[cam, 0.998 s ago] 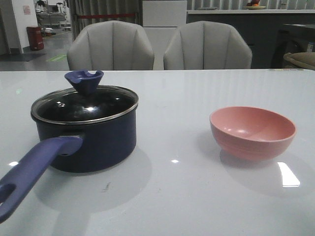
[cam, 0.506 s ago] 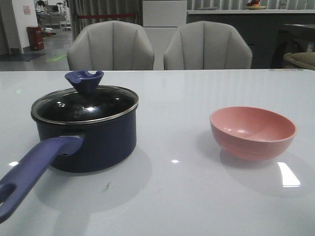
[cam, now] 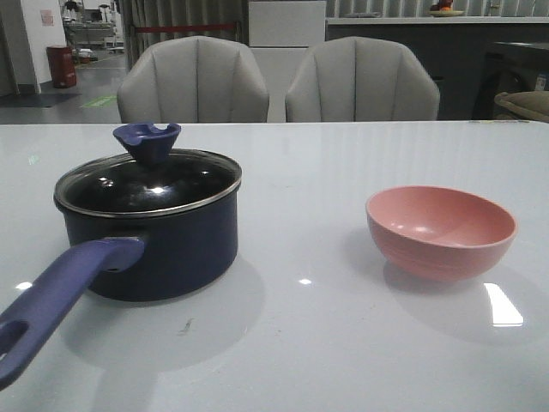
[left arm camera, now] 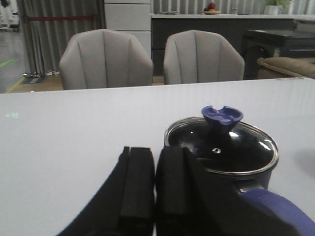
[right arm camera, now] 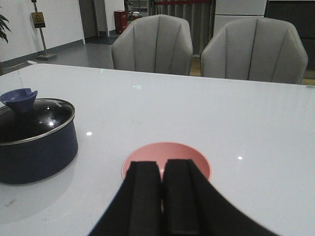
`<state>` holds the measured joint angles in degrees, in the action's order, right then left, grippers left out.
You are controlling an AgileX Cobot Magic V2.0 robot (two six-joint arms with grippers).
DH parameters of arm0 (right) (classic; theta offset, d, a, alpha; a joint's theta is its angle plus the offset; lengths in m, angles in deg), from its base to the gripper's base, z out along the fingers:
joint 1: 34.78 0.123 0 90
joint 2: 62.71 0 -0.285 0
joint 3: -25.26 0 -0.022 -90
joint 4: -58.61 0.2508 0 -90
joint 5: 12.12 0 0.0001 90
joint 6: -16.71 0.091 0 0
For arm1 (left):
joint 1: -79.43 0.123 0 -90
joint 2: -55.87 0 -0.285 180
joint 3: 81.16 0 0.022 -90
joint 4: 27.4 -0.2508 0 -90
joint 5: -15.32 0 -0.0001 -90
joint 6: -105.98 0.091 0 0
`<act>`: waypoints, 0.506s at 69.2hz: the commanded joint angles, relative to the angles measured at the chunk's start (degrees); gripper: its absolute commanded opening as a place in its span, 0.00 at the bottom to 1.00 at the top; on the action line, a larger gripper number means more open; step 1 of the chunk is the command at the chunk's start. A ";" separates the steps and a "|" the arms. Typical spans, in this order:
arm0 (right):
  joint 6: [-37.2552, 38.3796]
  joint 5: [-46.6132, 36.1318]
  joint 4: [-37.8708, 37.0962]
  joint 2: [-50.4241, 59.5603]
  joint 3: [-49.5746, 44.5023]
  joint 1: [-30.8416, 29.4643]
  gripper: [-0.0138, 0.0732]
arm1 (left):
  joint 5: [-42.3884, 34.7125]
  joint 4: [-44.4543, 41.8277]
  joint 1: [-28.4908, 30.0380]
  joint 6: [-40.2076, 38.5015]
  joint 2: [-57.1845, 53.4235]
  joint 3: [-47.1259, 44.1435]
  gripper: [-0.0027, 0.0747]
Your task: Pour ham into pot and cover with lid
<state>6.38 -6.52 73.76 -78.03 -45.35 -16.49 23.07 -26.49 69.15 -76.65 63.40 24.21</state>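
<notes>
The dark navy pot (cam: 163, 249) stands at the table's left, its blue-purple handle (cam: 60, 296) pointing toward the near left corner. The glass lid (cam: 146, 184) sits on the pot, its notched blue knob (cam: 147, 142) upright. No ham shows in any view. My left gripper (left arm camera: 155, 150) is shut and empty, held back beside the pot (left arm camera: 246, 179) and lid (left arm camera: 231, 147). My right gripper (right arm camera: 162, 164) is shut and empty too, just short of the pink bowl (right arm camera: 167, 150). Neither gripper appears in the front view.
The pink bowl (cam: 440, 230) stands at the right of the white table (cam: 300, 343), and what shows of its inside is bare. Two grey chairs (cam: 193, 81) (cam: 360, 81) stand behind the far edge.
</notes>
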 commanded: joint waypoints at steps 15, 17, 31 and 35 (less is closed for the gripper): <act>-0.25 -4.12 0.36 -0.50 1.77 0.06 0.34 | -11.48 -0.51 1.98 -2.13 -1.15 -4.14 0.18; -0.25 -4.12 0.36 -0.50 1.77 0.06 0.34 | -11.10 -0.51 1.98 -2.13 -1.15 -4.14 0.18; -0.25 -4.12 0.36 -0.50 1.77 0.06 0.34 | -11.10 -0.51 1.98 -2.13 -1.15 -4.14 0.18; -0.25 -4.12 0.36 -0.50 1.77 0.06 0.34 | -11.10 -0.51 1.98 -2.13 -1.15 -4.14 0.18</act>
<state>6.38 -6.52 73.76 -77.94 -45.35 -16.49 16.15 -27.40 70.98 -78.23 63.40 21.34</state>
